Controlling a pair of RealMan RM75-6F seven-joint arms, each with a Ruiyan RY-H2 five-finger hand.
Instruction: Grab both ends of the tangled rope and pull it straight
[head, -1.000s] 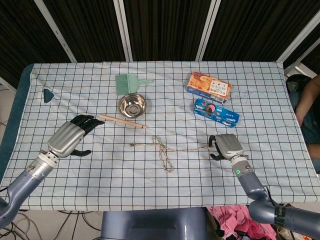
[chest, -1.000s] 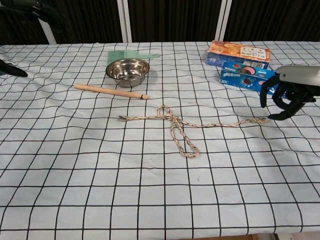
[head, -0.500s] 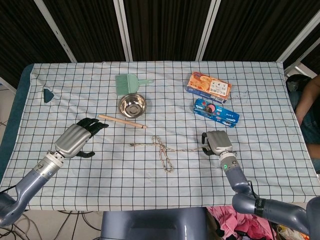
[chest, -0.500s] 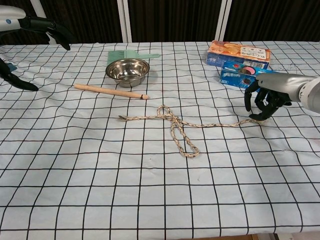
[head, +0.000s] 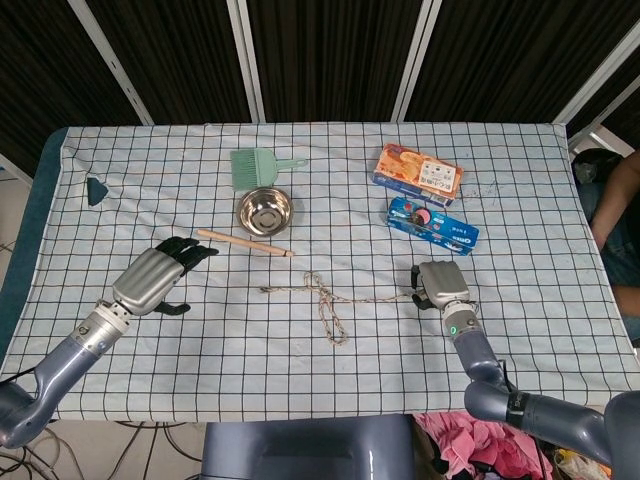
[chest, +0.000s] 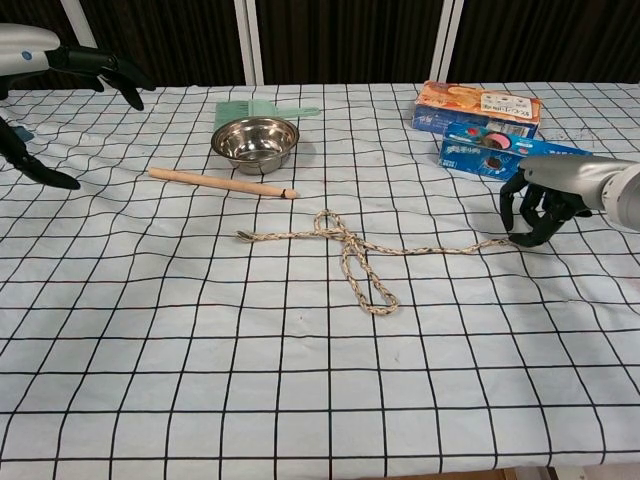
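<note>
Rope of beige braided fibre (head: 328, 300) lay knotted mid-table, its long axis running left-right; the right hand (head: 440, 287) had curled its fingers onto the right end, grip unconfirmed, while the left hand (head: 155, 280), released with fingers spread, hovered well apart from the left end.

- Rope (head: 330, 302) (chest: 358, 254): thin, beige, braided; lies flat mid-table on checked cloth.
- Tangled: long loop hangs toward near edge.
- Ends stretch left and right.
</note>
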